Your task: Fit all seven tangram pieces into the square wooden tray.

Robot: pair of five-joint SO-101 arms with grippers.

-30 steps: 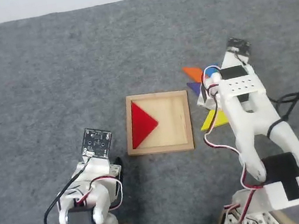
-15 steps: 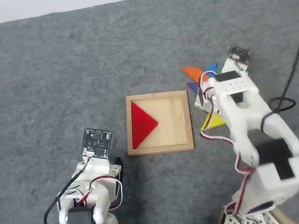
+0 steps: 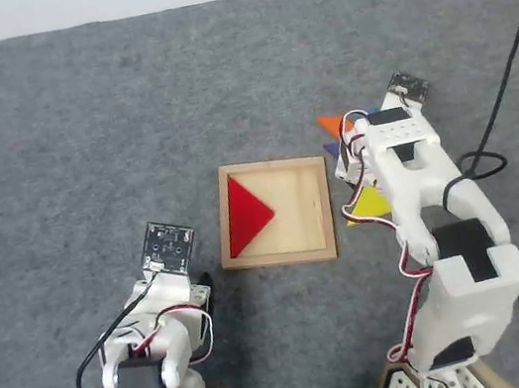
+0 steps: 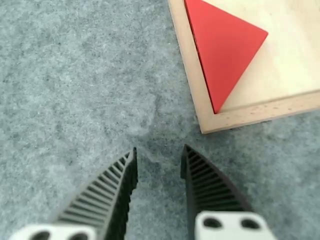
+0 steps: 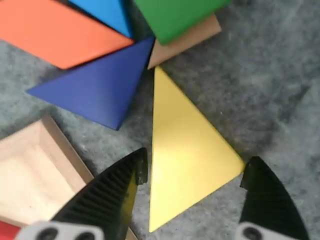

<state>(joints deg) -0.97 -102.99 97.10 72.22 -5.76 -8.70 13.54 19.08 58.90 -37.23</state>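
Your left gripper [image 4: 159, 150] sat empty, jaws slightly apart, at the tray's [image 3: 298, 212] 7 o'clock. Your right gripper [image 5: 196, 162] stood wide open, holding nothing, astride the yellow triangle [image 5: 185, 150] at the tray's 3 o'clock. That piece looked thin, stiff and light; I'd pinch across opposite edges.

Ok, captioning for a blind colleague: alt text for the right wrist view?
The open right gripper straddles a yellow triangle on grey carpet. Beside it cluster a dark blue triangle, an orange piece, a light blue piece, a green piece and a tan piece, near the wooden tray's corner.
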